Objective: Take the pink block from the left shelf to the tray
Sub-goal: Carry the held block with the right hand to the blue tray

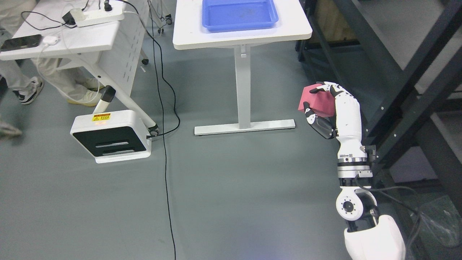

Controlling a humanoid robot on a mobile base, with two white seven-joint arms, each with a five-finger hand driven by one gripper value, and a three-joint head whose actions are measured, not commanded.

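Grey floor, white surface far, blue tray on it. Right hand, fingers closed around pink block, near right shelf. Risk: dropping block through loosened grip.

White table on a single pedestal leg carries a blue tray at centre. Second white table, at left, carries a power strip, a phone and cables. Grey floor carries a white box unit and a black cable.
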